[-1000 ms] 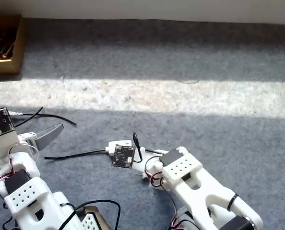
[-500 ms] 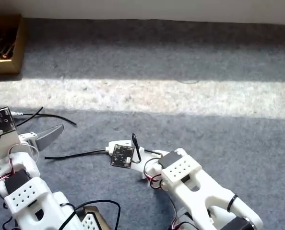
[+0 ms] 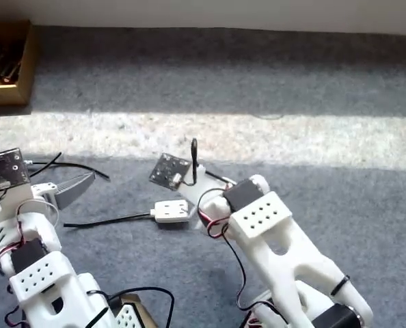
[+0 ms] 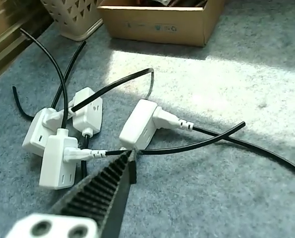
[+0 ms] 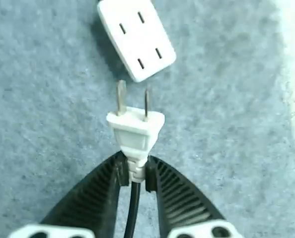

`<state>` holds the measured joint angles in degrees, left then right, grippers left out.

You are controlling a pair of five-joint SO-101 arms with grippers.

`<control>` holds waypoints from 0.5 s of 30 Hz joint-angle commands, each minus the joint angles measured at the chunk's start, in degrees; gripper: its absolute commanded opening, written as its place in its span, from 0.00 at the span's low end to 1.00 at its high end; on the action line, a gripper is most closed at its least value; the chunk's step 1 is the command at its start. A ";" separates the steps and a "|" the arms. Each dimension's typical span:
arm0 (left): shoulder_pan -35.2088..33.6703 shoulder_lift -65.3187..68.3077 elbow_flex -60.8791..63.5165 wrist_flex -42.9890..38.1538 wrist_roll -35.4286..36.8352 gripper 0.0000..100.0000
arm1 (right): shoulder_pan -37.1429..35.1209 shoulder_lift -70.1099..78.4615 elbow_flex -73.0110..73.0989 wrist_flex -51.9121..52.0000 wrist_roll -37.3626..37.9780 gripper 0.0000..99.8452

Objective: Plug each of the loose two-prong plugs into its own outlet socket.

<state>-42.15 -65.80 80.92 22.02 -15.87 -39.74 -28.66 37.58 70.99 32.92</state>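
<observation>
My right gripper (image 5: 135, 166) is shut on the cord end of a white two-prong plug (image 5: 135, 130). Its prongs point at a white outlet socket (image 5: 136, 37) lying on the grey carpet a short gap away, with two pairs of slots facing up. From above, the same socket (image 3: 170, 212) lies just left of the right arm (image 3: 258, 222), and its black cable runs left. My left gripper (image 4: 130, 161) is open and empty, its tip beside a cluster of white plugs and sockets (image 4: 140, 124) with tangled black cords.
A cardboard box (image 4: 157, 20) and a pale basket (image 4: 70, 17) stand beyond the cluster. The cardboard box (image 3: 8, 65) sits at the far left corner. A sunlit strip crosses the carpet behind both arms.
The right arm has lifted and swung toward the far side, uncovering the white socket it hovered over. The left arm shifted only slightly.
</observation>
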 commanded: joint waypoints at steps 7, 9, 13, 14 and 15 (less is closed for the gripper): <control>10.42 -0.66 -18.33 22.68 0.00 0.67 | -7.16 10.07 -30.20 17.54 -11.08 0.01; 12.97 -0.66 -23.78 30.24 0.00 0.67 | -7.16 11.03 -29.85 17.10 -12.04 0.01; 15.69 -0.66 -32.84 38.86 0.00 0.67 | -7.16 9.54 -26.24 13.85 -13.36 0.01; 16.40 -0.66 -34.24 41.41 0.00 0.67 | -7.25 8.13 -24.31 12.00 -13.80 0.01; 17.19 -0.66 -35.38 44.40 0.00 0.67 | -7.34 6.29 -22.20 9.89 -14.15 0.01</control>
<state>-27.30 -65.80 51.30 59.82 -15.87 -46.59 -17.76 12.88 85.14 20.00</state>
